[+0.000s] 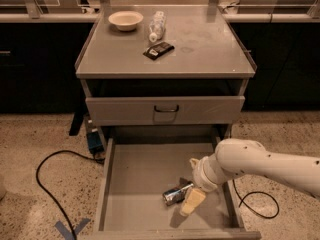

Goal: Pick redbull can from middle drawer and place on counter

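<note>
The redbull can (173,195) lies on its side on the floor of the open middle drawer (140,179), right of centre and near the front. My gripper (191,198) reaches into the drawer from the right, low over the floor and right at the can's right end. My white arm (250,164) crosses the drawer's right wall. The counter (200,49) is the grey cabinet top above the drawers.
On the counter stand a white bowl (125,20), a clear plastic bottle (157,26) lying down and a flat black packet (158,50). The upper drawer front (165,109) with a dark handle is shut. A black cable (50,184) runs over the floor at left.
</note>
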You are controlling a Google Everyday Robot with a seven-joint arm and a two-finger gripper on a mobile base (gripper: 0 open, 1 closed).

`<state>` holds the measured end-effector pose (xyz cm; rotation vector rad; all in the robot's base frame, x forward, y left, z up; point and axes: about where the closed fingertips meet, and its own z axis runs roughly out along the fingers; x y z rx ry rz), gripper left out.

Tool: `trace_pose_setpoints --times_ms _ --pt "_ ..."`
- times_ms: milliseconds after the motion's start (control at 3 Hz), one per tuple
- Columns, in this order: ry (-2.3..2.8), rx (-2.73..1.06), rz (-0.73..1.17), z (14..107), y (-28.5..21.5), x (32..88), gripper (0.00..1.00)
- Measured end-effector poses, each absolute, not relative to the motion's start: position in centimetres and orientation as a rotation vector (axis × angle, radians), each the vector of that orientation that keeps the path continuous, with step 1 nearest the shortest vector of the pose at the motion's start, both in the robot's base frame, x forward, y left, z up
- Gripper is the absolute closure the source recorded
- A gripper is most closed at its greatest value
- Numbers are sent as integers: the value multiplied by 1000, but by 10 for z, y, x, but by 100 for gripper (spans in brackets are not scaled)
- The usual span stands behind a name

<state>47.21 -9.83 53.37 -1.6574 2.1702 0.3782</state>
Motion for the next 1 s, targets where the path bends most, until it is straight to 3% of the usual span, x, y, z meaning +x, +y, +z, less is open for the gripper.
trace_pose_setpoints --times_ms 1000 --pt "2012 -1775 376 445 -79 506 0"
